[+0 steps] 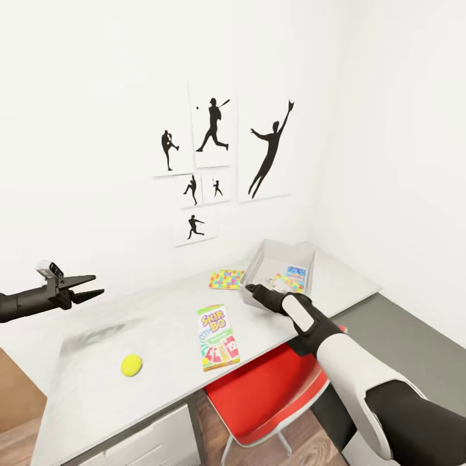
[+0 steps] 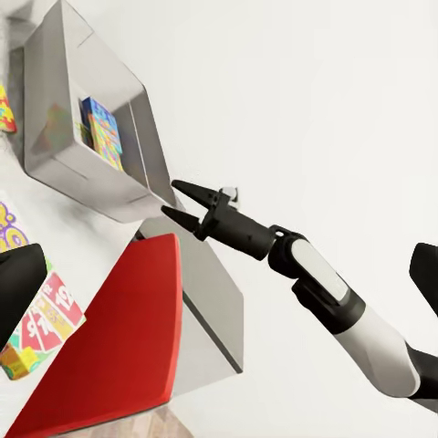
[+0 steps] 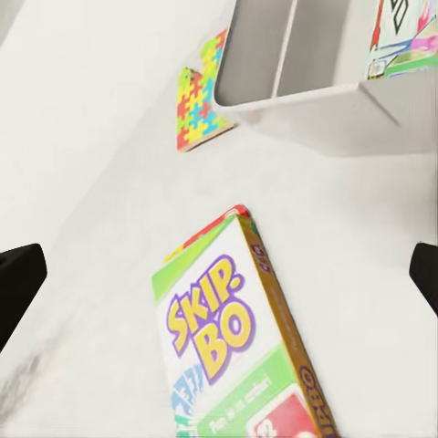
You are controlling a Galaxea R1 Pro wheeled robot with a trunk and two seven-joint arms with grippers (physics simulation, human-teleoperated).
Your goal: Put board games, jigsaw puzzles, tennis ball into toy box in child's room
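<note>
The grey toy box [image 1: 262, 259] stands at the far right of the white table [image 1: 97, 382], with colourful game boxes [image 1: 294, 275] inside. My right gripper [image 1: 249, 288] is open at the box's near corner, holding nothing; the left wrist view shows the right gripper [image 2: 175, 203] beside the toy box [image 2: 137, 100]. A Skip-Bo board game [image 1: 217, 336] lies flat mid-table, also under the right wrist as the Skip-Bo box [image 3: 237, 338]. A jigsaw puzzle [image 1: 226, 279] lies left of the box. The yellow tennis ball [image 1: 131, 365] rests near the front left. My left gripper [image 1: 89, 288] hangs open above the table's left end.
A red chair [image 1: 272, 388] is pushed under the table's front edge, below my right arm. Drawers [image 1: 149, 440] sit under the table at the left. White walls close the back and right, with silhouette posters [image 1: 213, 149] behind the table.
</note>
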